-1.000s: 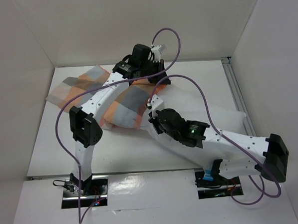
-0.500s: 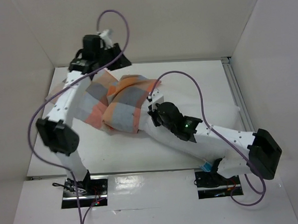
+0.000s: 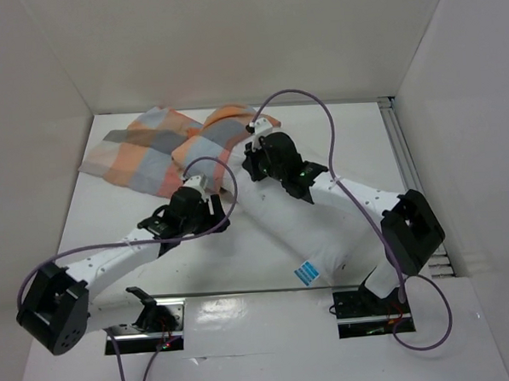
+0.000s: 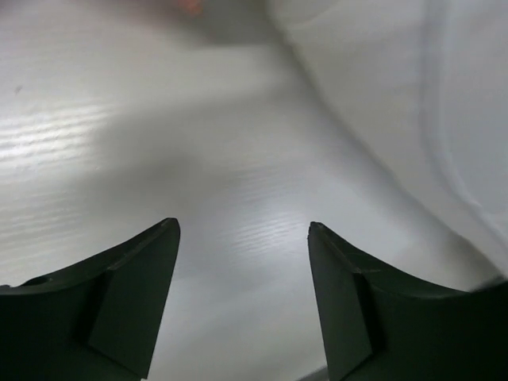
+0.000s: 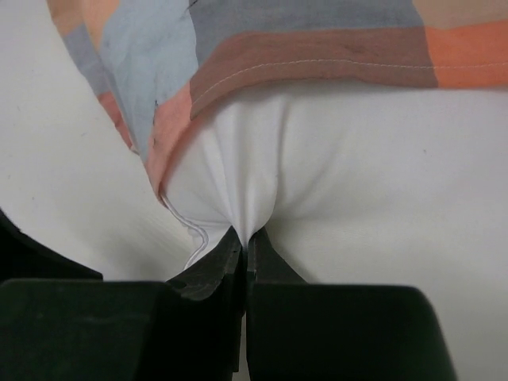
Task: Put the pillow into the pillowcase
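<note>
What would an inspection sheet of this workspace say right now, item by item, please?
Surface: white table, glossy strip at the near edge.
Job's things: pillow lies diagonally, its blue label at the near end and its far end under the hem of the pillowcase, which is spread at the far left.
Clutter: nothing seen.
Grippers: left gripper open, low over bare table beside the pillow, holding nothing; right gripper shut on a pinch of pillow fabric at the hem.
Cables: purple cables loop off both arms.
Surroundings: white walls on three sides; metal rail along the right edge.
</note>
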You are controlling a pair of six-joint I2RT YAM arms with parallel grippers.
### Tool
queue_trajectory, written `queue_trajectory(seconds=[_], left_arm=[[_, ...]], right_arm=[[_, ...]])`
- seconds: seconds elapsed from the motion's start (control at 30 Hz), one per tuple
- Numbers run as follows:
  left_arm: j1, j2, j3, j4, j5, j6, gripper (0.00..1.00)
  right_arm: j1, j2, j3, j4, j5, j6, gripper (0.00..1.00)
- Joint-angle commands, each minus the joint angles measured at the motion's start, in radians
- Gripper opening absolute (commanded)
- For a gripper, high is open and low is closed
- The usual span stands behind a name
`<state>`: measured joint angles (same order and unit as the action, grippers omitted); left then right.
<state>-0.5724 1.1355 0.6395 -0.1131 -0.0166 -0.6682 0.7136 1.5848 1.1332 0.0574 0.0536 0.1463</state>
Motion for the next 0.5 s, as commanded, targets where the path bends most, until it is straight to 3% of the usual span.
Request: queue_trajectory(seconds=[0.0,0.07,0.17,0.33,0.47], left_arm=[[-0.007,0.068,-0.006,0.254,-0.164,-0.056,0.80],[0.046,0.125,0.005,0.288,-0.174,-0.056,0.86],[0.136,0.228,-0.004,0.436,-0.051,-0.074,0.86],[0.203,0.316,-0.023,0.614,0.075,-0.126,0.81],[0.212,0.397,0.017,0.662,0.121,-0.099,0.75]], right_arm=[[-0.046,0.004,0.076,0.067,-0.067,0.035,0.00],[-0.060,0.004,0.089,0.045,-0.083,0.045,0.00],[-0.080,0.004,0.100,0.033,-0.098,0.045,0.00],[-0.080,0.004,0.109,0.024,-0.118,0.045,0.00],[-0.089,0.004,0.119,0.015,-0.127,0.045,0.00]])
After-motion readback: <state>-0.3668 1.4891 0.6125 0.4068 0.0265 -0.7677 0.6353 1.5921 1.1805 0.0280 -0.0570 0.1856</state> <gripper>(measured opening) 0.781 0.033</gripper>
